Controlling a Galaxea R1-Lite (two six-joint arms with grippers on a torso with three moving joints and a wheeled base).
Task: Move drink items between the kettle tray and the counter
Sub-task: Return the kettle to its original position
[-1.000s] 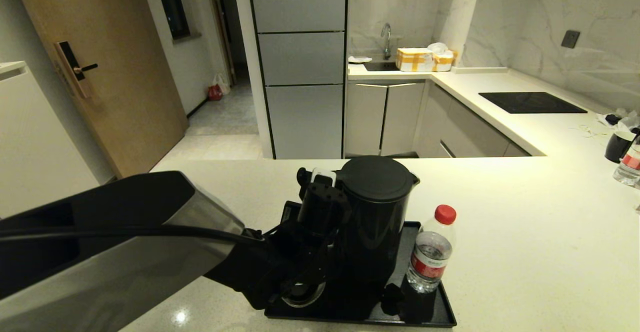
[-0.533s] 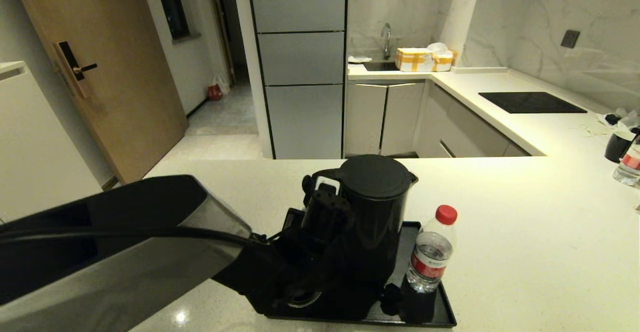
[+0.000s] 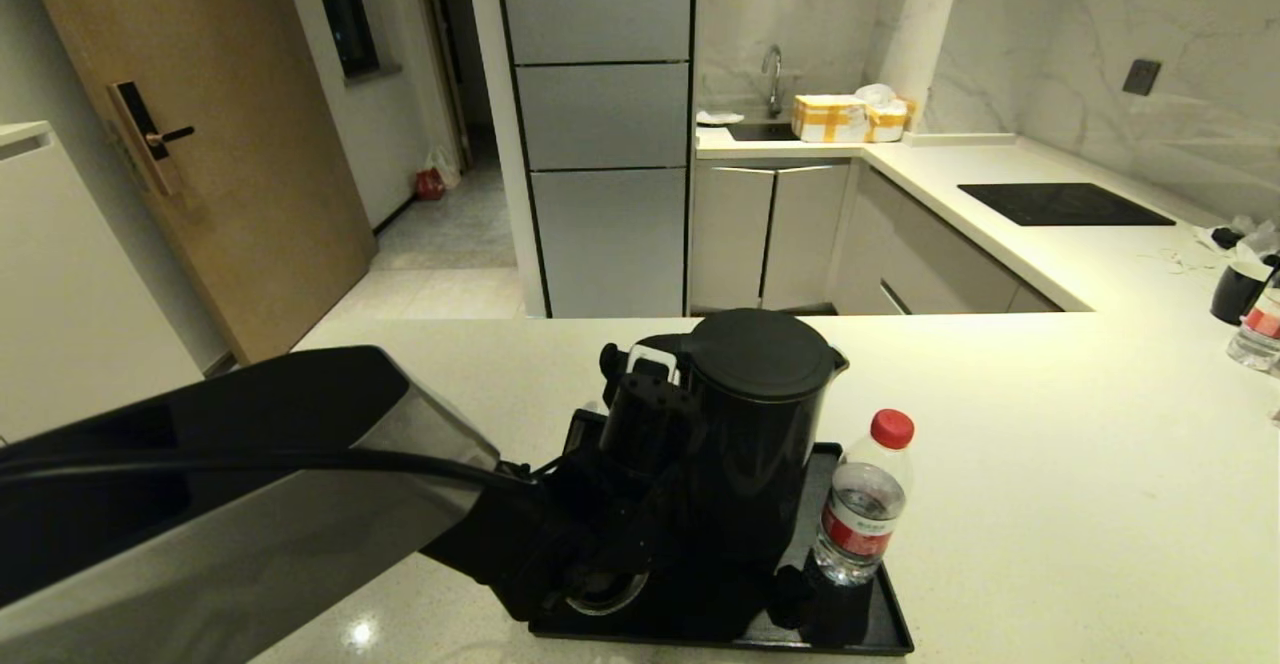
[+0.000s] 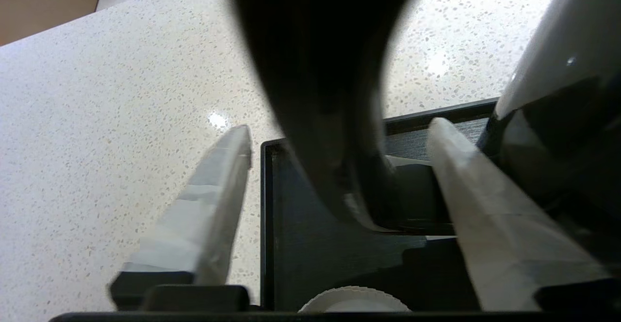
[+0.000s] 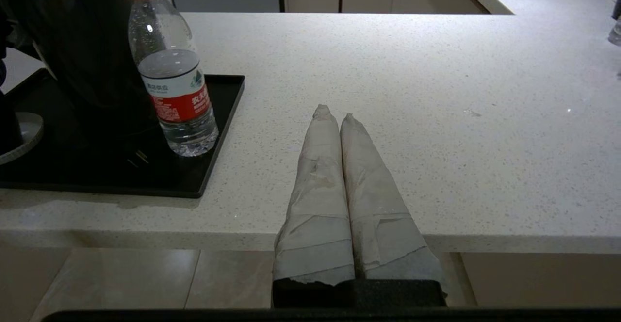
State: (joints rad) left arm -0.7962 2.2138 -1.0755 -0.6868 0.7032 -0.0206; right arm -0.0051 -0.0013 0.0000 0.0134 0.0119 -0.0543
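A broad off-white speckled stone counter (image 3: 1000,464) with a glossy surface carries everything here. Near its front edge lies a flat rectangular black kettle tray (image 3: 880,612) with a low raised rim, resting directly on the stone. Far off toward the right end of the counter stand a black cup (image 3: 1236,292) and a second clear plastic bottle with a red label (image 3: 1258,329), close together. A black glass hob panel (image 3: 1062,204) is set into the far stretch of worktop.

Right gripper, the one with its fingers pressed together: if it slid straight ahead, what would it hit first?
Probably nothing: ahead of the right gripper lies bare counter. The bottle and tray sit off to its side.
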